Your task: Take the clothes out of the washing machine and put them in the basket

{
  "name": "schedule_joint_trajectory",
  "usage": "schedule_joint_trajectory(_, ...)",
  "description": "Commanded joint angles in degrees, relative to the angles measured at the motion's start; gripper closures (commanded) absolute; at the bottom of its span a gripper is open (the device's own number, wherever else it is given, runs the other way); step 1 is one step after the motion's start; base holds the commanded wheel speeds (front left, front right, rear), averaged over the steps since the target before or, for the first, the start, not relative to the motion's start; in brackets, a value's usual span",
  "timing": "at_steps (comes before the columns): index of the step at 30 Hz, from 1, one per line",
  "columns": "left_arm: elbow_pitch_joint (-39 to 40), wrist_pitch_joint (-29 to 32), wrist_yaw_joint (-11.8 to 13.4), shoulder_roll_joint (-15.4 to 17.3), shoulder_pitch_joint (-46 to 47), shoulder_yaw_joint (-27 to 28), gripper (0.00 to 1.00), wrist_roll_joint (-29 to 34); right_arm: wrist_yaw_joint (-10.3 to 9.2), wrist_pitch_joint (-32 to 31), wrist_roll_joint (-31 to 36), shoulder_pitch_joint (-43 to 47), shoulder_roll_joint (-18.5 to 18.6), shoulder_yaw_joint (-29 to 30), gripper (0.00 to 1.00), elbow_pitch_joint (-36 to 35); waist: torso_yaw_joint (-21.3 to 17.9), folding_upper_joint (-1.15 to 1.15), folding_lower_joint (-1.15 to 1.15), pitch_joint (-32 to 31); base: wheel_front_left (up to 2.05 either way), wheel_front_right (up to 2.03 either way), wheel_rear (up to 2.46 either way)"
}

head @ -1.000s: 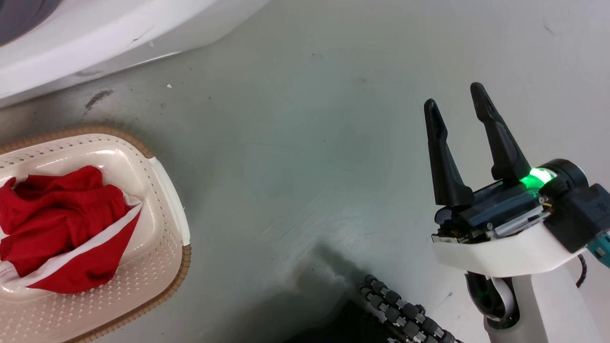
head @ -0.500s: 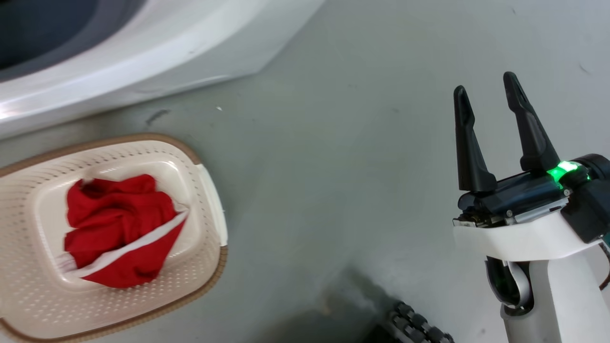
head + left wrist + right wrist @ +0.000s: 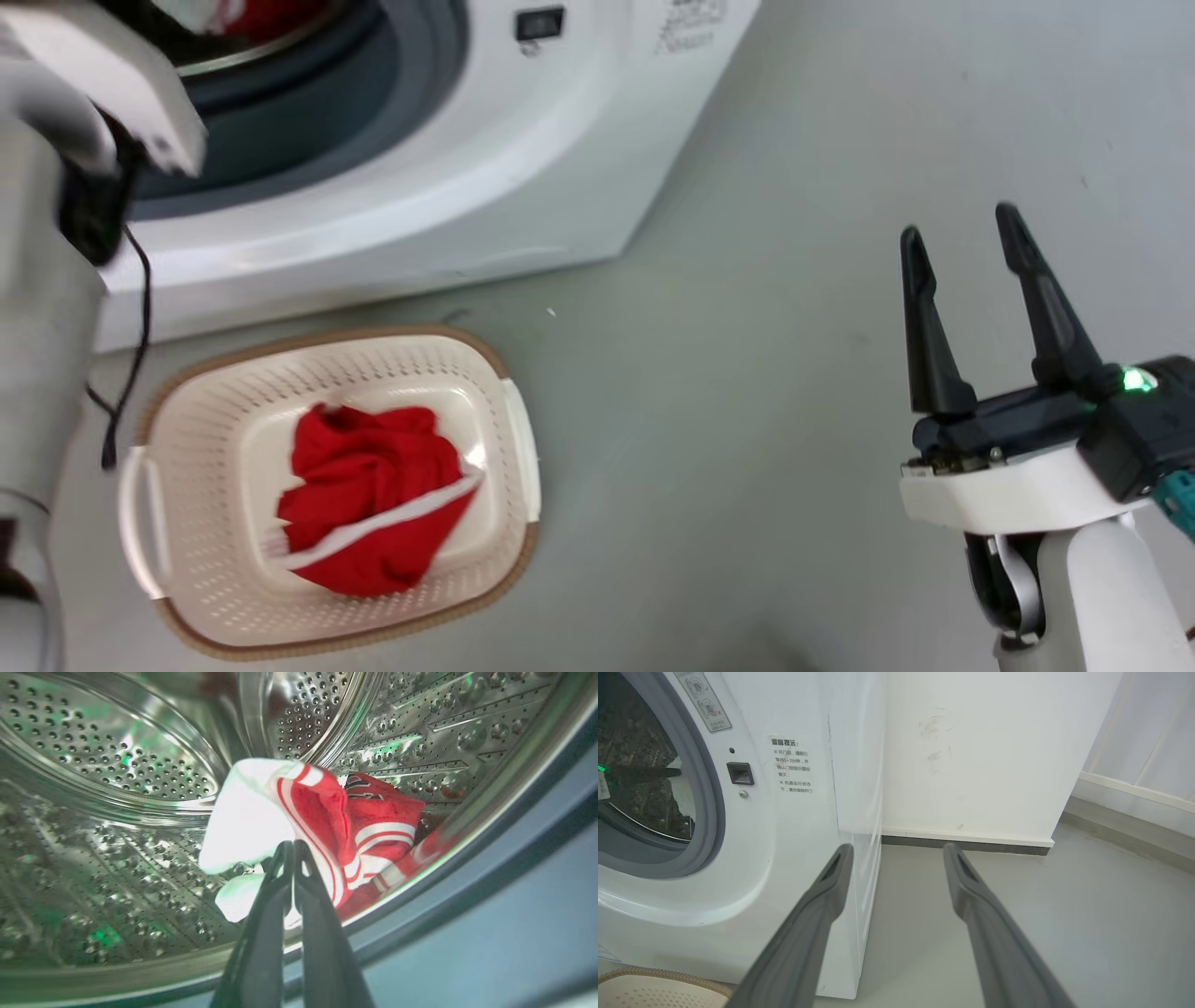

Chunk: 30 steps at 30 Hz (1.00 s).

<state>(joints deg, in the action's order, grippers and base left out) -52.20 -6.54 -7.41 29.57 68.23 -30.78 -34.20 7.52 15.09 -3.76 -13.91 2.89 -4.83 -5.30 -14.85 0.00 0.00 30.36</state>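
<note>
- Left end effector (image 3: 293, 844): the two dark fingers are pressed together with their tips at the centre of the left wrist view. They appear to pinch a fold of the red-and-white garment (image 3: 327, 812). The grip looks taken at the cloth's near edge, which gives the shortest pull out through the porthole.
- Red-and-white garment: it sits inside the drum (image 3: 117, 765), bunched against the lower right of the steel wall. The white panel is raised toward the fingers. A scrap of its red also shows at the top left of the head view (image 3: 257, 14).
- Left forearm (image 3: 47, 308): pale, along the left edge of the head view, reaching up into the porthole of the washing machine (image 3: 448, 168).
- Right end effector (image 3: 959, 222): fingers spread apart and holding nothing, at the right of the head view over bare floor (image 3: 728, 420). Judged parked clear so the left arm's path from the machine to the basket is unobstructed.
- Basket (image 3: 196, 495): on the floor at the lower left of the head view, just below the machine's front, so the carry is short.
- Red garment (image 3: 373, 504): it lies crumpled in the basket's bottom with a white stripe showing.
- Assessment: one item delivered, one in hand, extraction not yet done. Risk noted: the cloth may snag on the grey door seal during withdrawal.
</note>
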Motion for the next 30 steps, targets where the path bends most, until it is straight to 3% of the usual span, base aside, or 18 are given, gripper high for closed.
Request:
schedule_joint_trajectory(1, 0.2, -2.3, 0.0, -0.9, -3.3, -0.5, 1.00, 0.0, -0.06, 0.1, 0.8, 1.4, 0.0, 0.4, 0.00, 0.6, 3.6, 0.00, 0.00, -5.2, 0.00, 0.00, 0.00)
schedule_joint_trajectory(5, 1.9, -5.9, 0.7, -1.8, -8.6, -1.4, 1.00, 0.6, -0.06, 0.1, 1.4, 3.0, 0.0, 1.1, 0.00, 1.3, 5.3, 0.00, 0.00, -8.7, 0.00, 0.00, 0.00)
schedule_joint_trajectory(12, 11.2, -8.5, 4.5, -1.5, -18.5, -1.5, 1.00, 2.9, -0.06, 0.1, 1.8, 5.3, 0.0, 1.4, 0.00, 2.4, 7.3, 0.00, 0.00, -14.6, 0.00, 0.00, 0.00)
schedule_joint_trajectory(22, 38.1, -8.8, 12.7, 1.6, -32.5, 4.6, 1.00, 6.2, -0.06, 0.1, 2.1, 7.5, 0.0, 2.7, 0.00, 3.0, 9.8, 0.00, 0.00, -19.9, 0.00, 0.00, 0.00)
schedule_joint_trajectory(30, 55.4, -8.7, 17.0, 4.5, -39.5, 7.4, 1.00, 8.5, -0.06, 0.1, 2.6, 8.5, 0.0, 3.3, 0.00, 3.3, 11.3, 0.00, 0.00, -22.3, 0.00, 0.00, 0.00)
